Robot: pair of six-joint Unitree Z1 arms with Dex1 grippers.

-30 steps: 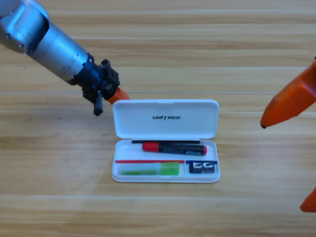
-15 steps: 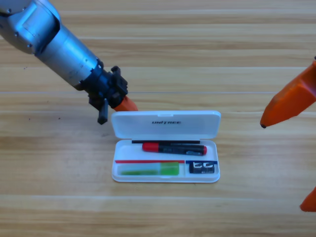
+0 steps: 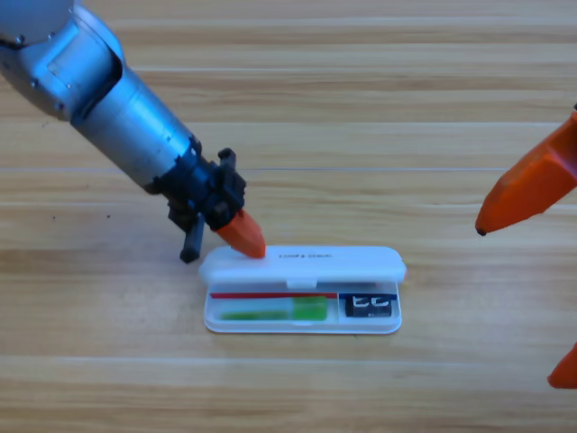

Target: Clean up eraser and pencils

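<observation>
Left gripper (image 3: 245, 237) on half-lowered lid (image 3: 302, 264), jaws' state unclear, lid lettering unreadable, green pencil (image 3: 275, 312) and eraser (image 3: 369, 307) visible in case (image 3: 302, 327), right gripper (image 3: 527, 185) waited at right edge, jaws parted.

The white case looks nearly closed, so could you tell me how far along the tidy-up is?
Done: the eraser and green pencil lie inside the white case. In hand: the left gripper pushes the lid down. Left: shutting it fully. The right gripper waits at the edge.

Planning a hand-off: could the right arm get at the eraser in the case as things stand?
Probably not cleanly. The eraser shows in the case's front right compartment, but the lid is tipped far over the case, with the left gripper on it. The right gripper waits at the right edge.
</observation>
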